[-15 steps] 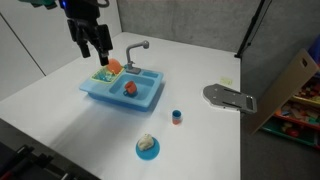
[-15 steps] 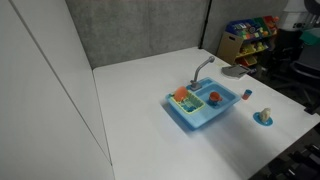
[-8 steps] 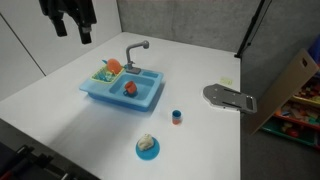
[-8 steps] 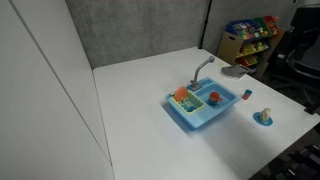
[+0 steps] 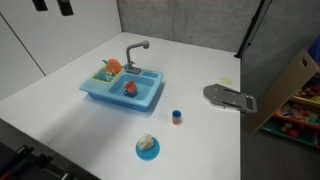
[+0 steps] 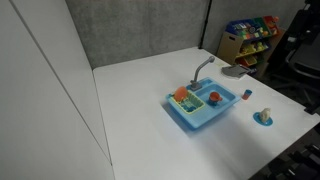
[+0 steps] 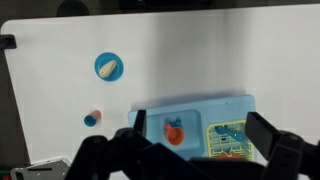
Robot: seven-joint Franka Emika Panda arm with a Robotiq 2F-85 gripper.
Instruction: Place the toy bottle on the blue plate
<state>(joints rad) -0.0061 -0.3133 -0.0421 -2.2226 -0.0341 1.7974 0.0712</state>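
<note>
Jaws: spread wide with nothing between them; the wrist view looks straight down through the gap to the table.
Gripper: hangs high above the table, over the toy sink rather than the plate, so it grips and steadies nothing.
Fingers: dark and blurred at the bottom of the wrist view, well apart from every object below.
Toy sink: light blue, directly under the gripper, with an orange-red cup in one basin; it plays no part in the task.
Faucet: grey, upright on the sink's far rim.
Cylinder: short, blue and red, standing alone between sink and plate, touching neither.
Toy bottle: pale cream, lying on its side on the plate, inside the rim and resting on its own.
Blue plate: small round disc flat on the table, near the front edge, well apart from the sink; in both exterior views it carries the bottle.
Why it lies so: the bottle is narrower than the plate, so it sits fully supported and needs no grip.
Task judgement: the placement looks done; the open, raised gripper fits a release already made.
</note>
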